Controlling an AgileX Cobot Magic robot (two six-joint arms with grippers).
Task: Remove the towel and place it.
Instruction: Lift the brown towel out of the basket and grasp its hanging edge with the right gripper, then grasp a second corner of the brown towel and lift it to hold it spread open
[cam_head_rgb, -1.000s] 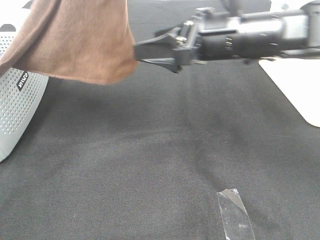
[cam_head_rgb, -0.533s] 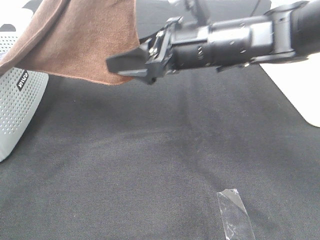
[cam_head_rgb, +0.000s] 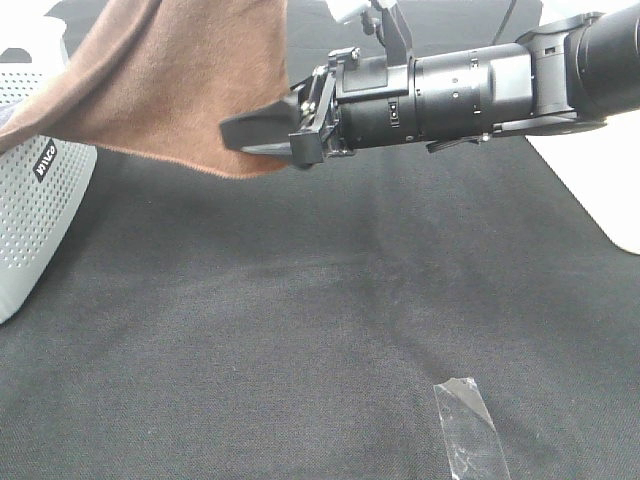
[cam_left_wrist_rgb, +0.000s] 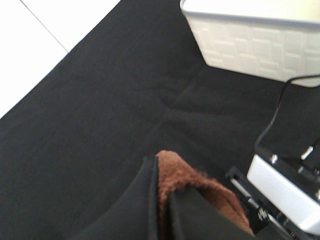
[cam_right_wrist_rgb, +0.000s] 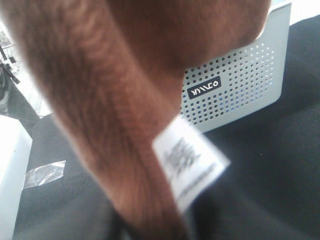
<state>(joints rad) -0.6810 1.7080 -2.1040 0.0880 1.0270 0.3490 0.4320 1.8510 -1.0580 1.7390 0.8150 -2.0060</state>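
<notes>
your left hand is clenched on the towel, a tuft of its brown pile pinched between the fingers. the cloth hangs clear of the black surface, and your right hand has its fingertips at the lower corner; you cannot tell whether it is grasping. a white care label dangles just before that hand, with the grey perforated basket beyond the towel from it.

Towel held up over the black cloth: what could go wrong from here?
The right gripper meets only the towel's lower corner; a shallow bite could slip off.
The care label hangs right by that gripper; it might pinch the label alone.
The towel hangs close over the basket and could snag or drag it.
</notes>
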